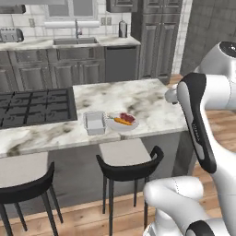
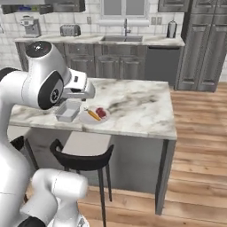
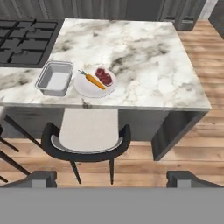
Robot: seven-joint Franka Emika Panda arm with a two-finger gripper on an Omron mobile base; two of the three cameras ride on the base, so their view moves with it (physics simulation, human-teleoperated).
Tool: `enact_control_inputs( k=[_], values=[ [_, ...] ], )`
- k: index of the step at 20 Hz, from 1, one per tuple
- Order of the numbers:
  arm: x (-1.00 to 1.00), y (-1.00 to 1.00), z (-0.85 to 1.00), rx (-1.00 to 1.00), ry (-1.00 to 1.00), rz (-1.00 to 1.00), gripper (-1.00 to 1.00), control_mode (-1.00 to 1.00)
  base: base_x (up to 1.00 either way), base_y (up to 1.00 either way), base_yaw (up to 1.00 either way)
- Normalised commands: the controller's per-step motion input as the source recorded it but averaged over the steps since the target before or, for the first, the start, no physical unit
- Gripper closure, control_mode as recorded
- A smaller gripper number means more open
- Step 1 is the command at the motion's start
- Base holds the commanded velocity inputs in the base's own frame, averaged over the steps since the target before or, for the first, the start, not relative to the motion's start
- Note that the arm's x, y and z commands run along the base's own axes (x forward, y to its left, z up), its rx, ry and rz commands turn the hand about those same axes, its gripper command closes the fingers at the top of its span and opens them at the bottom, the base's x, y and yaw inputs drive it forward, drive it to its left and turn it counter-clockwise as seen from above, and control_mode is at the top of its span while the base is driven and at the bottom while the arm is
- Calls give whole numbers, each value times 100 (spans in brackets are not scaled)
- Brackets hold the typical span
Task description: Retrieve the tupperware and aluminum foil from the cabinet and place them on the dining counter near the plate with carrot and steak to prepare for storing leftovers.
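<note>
The translucent tupperware (image 1: 95, 122) (image 2: 67, 111) (image 3: 54, 78) sits on the marbled dining counter (image 1: 143, 99) (image 2: 137, 104) (image 3: 144, 52), close to its near edge. Right beside it lies the white plate (image 1: 115, 126) (image 2: 85, 119) (image 3: 85, 89), bearing the carrot (image 1: 120, 121) (image 2: 92, 114) (image 3: 93, 80) and the steak (image 1: 128, 117) (image 2: 101, 112) (image 3: 104, 75). My gripper (image 3: 111, 178) hovers high over the floor in front of the counter, open and holding nothing. The aluminum foil is out of view.
A black cooktop (image 1: 34, 106) (image 3: 24, 41) is set into the counter left of the tupperware. Black stools (image 1: 126, 159) (image 2: 84, 153) (image 3: 89, 131) stand under the near edge. The sink counter (image 1: 73, 42) and tall grey cabinets (image 1: 156, 41) line the back wall.
</note>
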Motion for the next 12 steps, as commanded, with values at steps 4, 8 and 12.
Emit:
enact_control_inputs(
  k=[4,8,12],
  values=[
    [0,0,0,0,0,0,-100,100,-44,-100,-33],
    [0,0,0,0,0,0,-100,100,2,-100,-31],
    [0,0,0,0,0,0,-100,100,32,-100,-20]
  ],
)
